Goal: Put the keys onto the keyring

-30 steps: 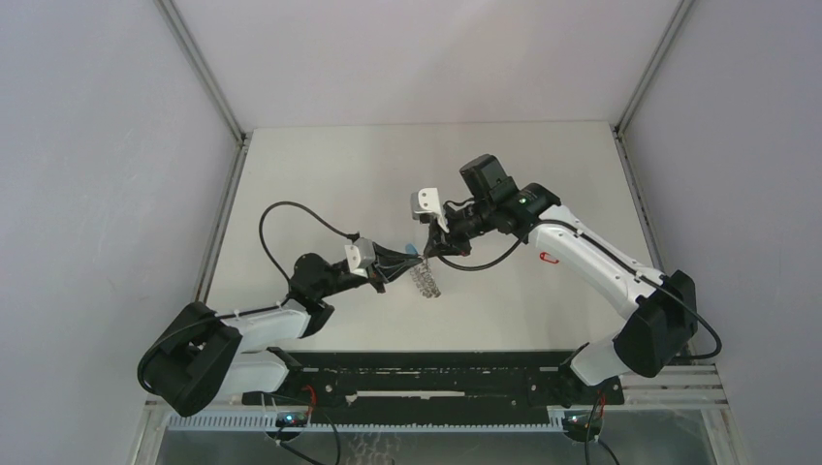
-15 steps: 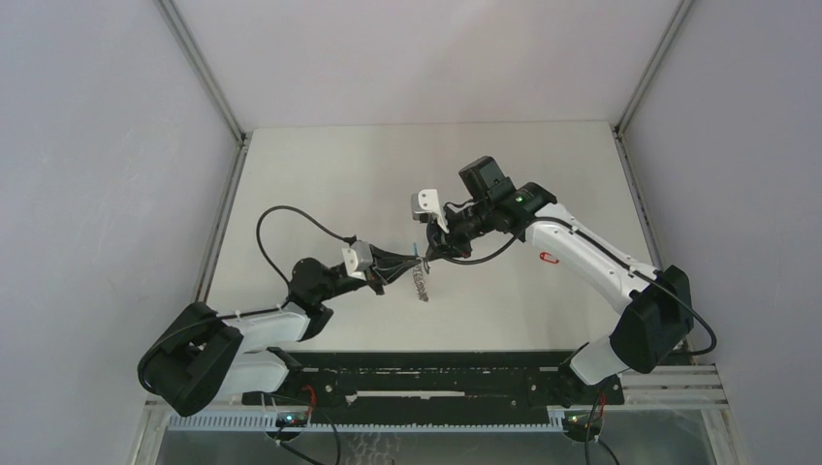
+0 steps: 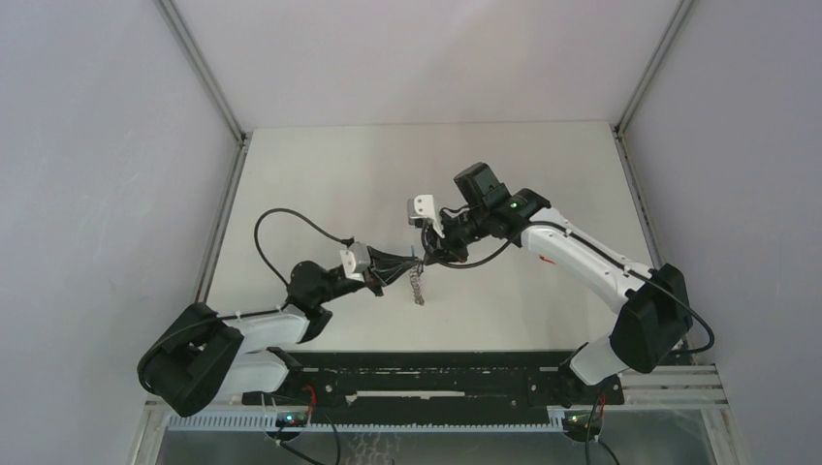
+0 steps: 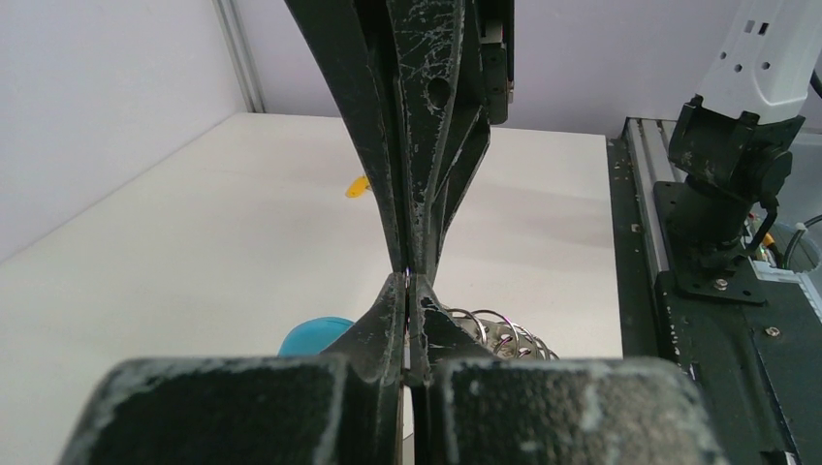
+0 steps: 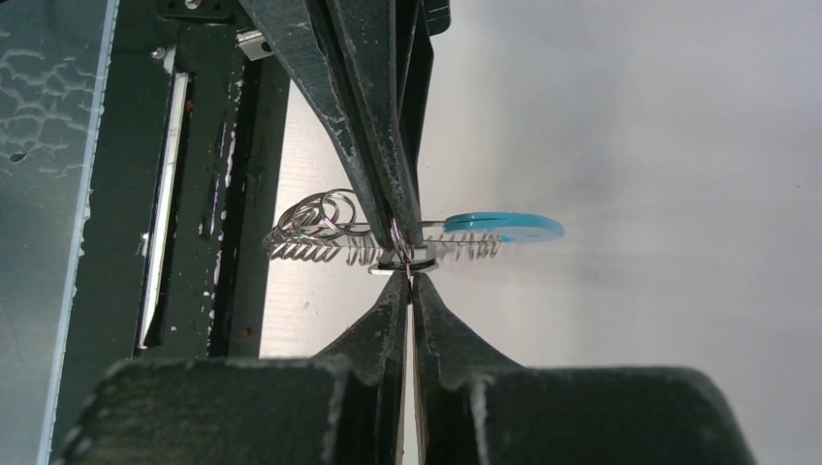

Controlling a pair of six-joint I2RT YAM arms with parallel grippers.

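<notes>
The keyring (image 3: 419, 286) is a chain of silvery rings that hangs above the table's middle between both grippers. My left gripper (image 3: 411, 260) and my right gripper (image 3: 425, 258) meet tip to tip, each shut on the chain's top. In the left wrist view my left gripper (image 4: 409, 281) pinches it, with rings (image 4: 494, 329) to the right and its light blue piece (image 4: 315, 334) to the left. In the right wrist view my right gripper (image 5: 408, 281) pinches the chain (image 5: 320, 228), with the blue piece (image 5: 504, 226) to the right. A yellow key (image 4: 359, 186) lies on the table beyond. A red key (image 3: 546, 260) shows beside the right arm.
The black base rail (image 3: 426, 378) runs along the near edge and also shows in the left wrist view (image 4: 717, 291). Grey walls with metal corner posts (image 3: 204, 73) enclose the white table (image 3: 320, 165).
Both grippers have shifted slightly left and nearer together with the chain. The chain now hangs straighter and narrower below them.
</notes>
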